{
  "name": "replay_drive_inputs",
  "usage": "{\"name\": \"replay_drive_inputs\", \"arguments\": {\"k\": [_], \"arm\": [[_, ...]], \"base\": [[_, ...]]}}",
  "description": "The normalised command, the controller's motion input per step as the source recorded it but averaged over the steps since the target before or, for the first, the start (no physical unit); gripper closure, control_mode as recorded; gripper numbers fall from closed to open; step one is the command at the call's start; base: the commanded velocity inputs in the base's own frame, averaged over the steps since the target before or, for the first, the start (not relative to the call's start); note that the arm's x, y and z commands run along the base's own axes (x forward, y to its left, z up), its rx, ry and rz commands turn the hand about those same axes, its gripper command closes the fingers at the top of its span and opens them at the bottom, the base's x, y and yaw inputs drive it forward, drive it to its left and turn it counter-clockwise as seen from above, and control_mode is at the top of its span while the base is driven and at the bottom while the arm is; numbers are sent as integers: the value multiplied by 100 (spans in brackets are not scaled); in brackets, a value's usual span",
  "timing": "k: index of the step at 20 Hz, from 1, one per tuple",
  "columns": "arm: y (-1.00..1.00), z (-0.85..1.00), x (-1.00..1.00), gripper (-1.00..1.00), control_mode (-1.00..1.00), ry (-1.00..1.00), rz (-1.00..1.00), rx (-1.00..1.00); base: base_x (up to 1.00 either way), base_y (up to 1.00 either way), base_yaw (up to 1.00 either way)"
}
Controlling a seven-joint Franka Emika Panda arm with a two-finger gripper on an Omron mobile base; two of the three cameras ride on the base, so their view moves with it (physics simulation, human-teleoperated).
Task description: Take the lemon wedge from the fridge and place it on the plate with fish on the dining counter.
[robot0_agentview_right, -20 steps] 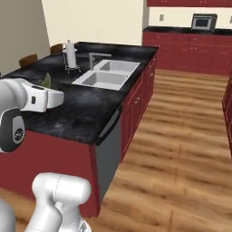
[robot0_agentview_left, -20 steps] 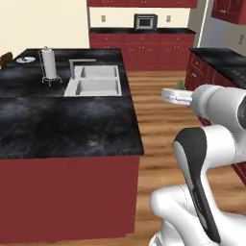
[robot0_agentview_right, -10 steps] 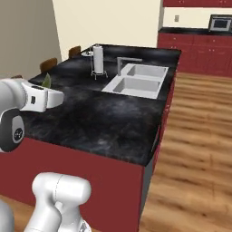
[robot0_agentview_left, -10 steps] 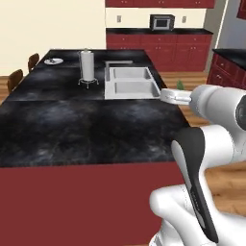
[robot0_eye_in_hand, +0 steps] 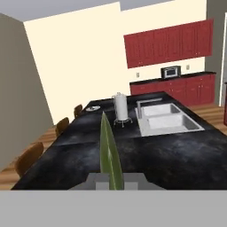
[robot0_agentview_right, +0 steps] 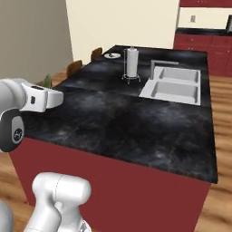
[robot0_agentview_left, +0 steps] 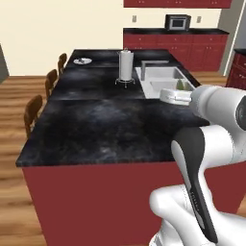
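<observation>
Your whole picture has swung since a second ago, so read that as the base driving, not the kitchen moving. A second back, the left base view cut across the sink end of the dining counter (robot0_agentview_left: 96,129). Now the long side of the island runs up the frame, with chairs (robot0_agentview_left: 33,110) along its left edge.

The gripper (robot0_eye_in_hand: 111,179) sits at the bottom middle of the hand view, pinching the lemon wedge (robot0_eye_in_hand: 109,153), which stands up as a thin green sliver between the tips. In the left base view the wedge (robot0_agentview_left: 180,85) peeks out at centre right, just past the white hand. In the right base view it (robot0_agentview_right: 46,81) shows at the left edge, above the forearm. It sits the same way in the grip as in the earlier frames, so the carry has not shaken it loose.

The plate with fish (robot0_agentview_left: 82,61) now appears at the upper left of the left base view, on the far corner of the stone top. It (robot0_agentview_right: 112,55) lies at top centre in the right base view, and it (robot0_eye_in_hand: 92,108) shows small, left of centre, in the hand view. The fish itself is too small to make out.

A paper towel roll (robot0_agentview_left: 126,66) and the sink (robot0_agentview_left: 163,79) stand to the right of the line toward the plate. You are, I judge, still in transport: the plate is well apart from the gripper, beyond an easy reach, so expect more driving along the chair side before you lower the wedge.
</observation>
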Motion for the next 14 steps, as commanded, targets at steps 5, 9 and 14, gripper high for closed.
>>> {"name": "replay_drive_inputs", "arguments": {"k": [5,9,14], "arm": [[0,0,0,100,100,0,0,0],[0,0,0,100,100,0,0,0],[0,0,0,100,100,0,0,0]], "base": [[0,100,0],[5,100,0],[17,100,0]]}}
